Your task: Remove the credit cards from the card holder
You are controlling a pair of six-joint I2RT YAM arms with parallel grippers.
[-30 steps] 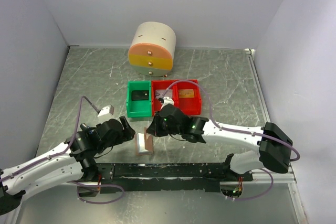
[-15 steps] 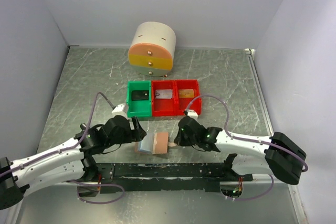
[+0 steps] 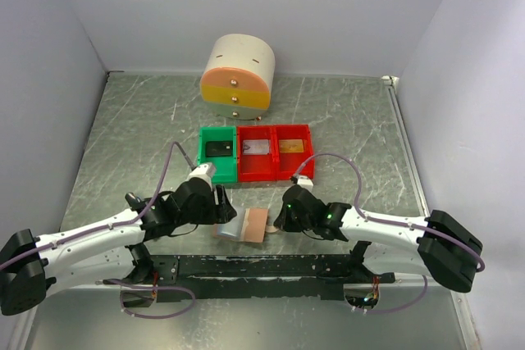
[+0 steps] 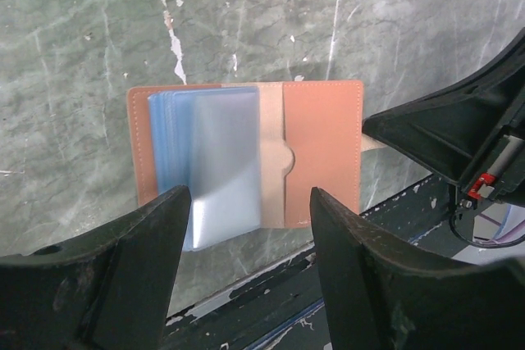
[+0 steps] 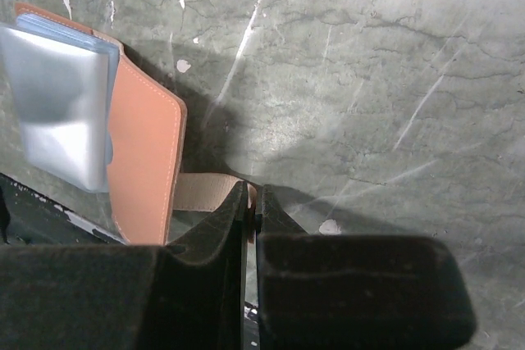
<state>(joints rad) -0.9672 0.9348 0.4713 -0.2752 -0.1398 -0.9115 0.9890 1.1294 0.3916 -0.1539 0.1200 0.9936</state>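
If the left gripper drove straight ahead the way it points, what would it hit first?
Probably the clear plastic sleeves in the open card holder; the left gripper, fingers open, frames their near edge. Depth is unclear.

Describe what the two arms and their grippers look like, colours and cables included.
The left arm and right arm are white tubular links with bulky black joints. The left gripper and right gripper are black, with thick matte wedge-shaped fingers. A thin lavender cable loops above each wrist to a small white box.
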